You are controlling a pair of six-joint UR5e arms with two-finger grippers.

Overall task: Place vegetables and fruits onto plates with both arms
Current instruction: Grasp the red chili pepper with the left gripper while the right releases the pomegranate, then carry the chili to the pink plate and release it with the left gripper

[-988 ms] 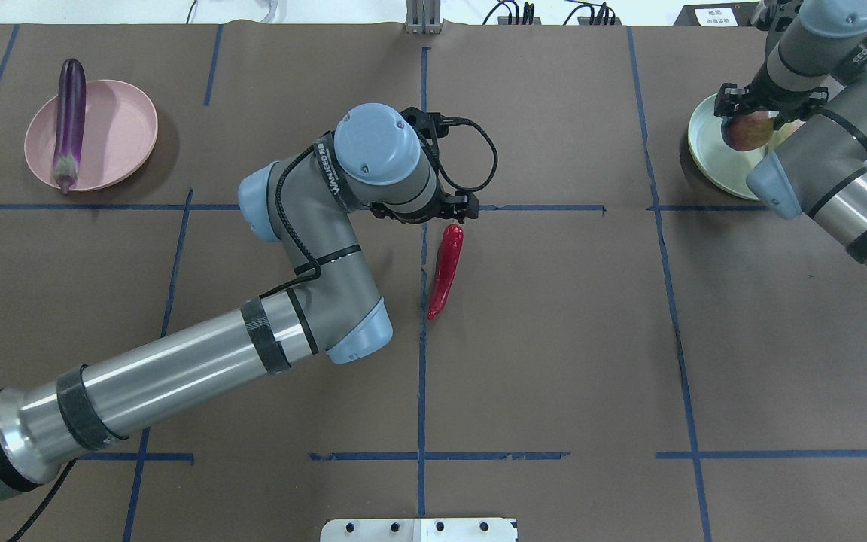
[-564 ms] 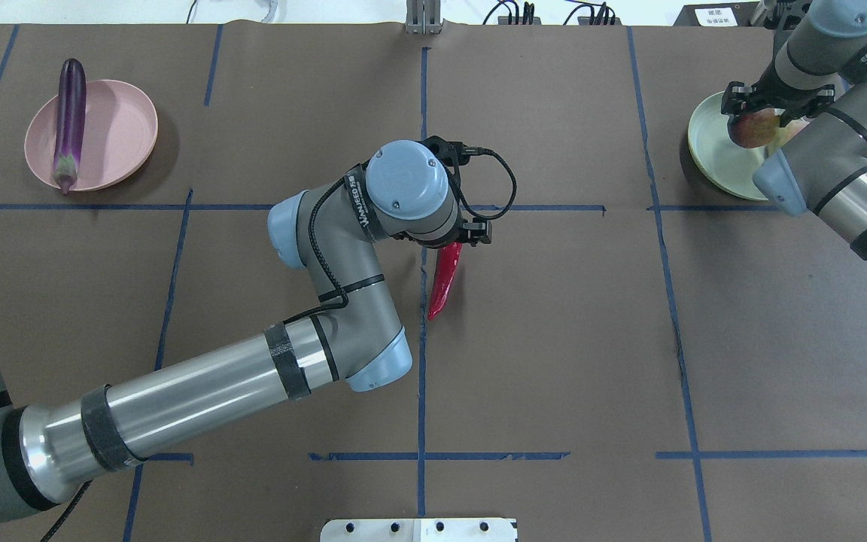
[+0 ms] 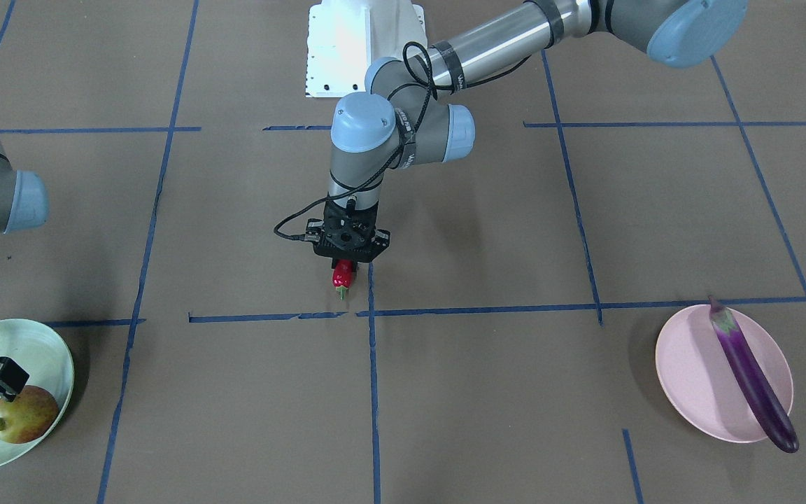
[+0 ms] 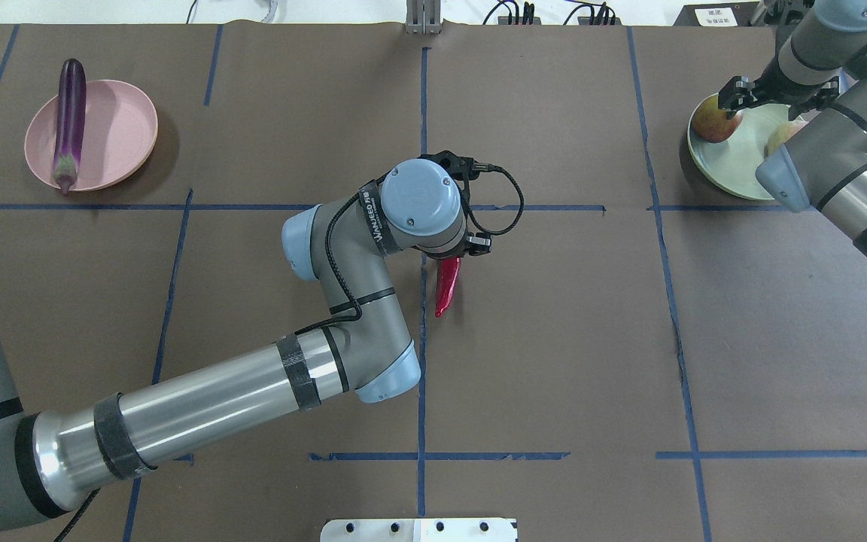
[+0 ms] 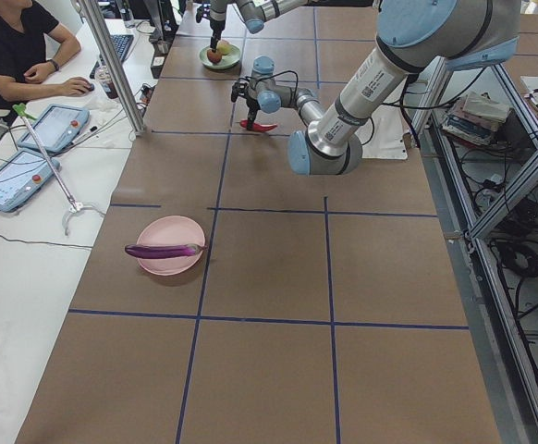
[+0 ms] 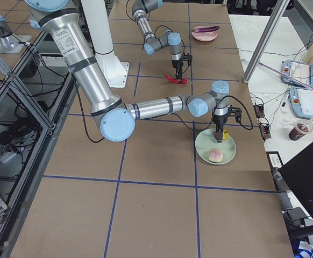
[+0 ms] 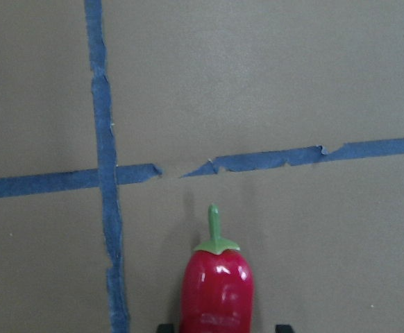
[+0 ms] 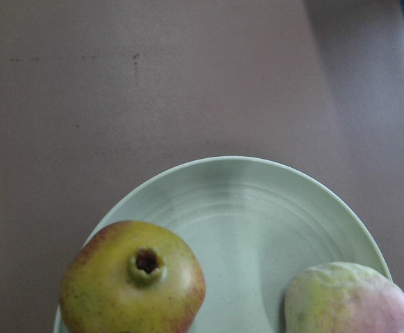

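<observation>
The chili [image 4: 446,286] lay mid-worktop [image 4: 554,339], straddled near its stem by the left gripper [image 3: 343,266], which was closing on it. The right gripper [image 4: 780,94] was spread wide over the green plate [image 8: 257,208], where the pomegranate [image 8: 132,284] and pale fruit [image 8: 348,298] sat. If gripped so near one end, the glossy chili could be swung or dropped.

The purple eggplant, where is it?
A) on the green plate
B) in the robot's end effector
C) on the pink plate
C, since the eggplant lies across the pink plate, with its ends poking past the rim.
</observation>
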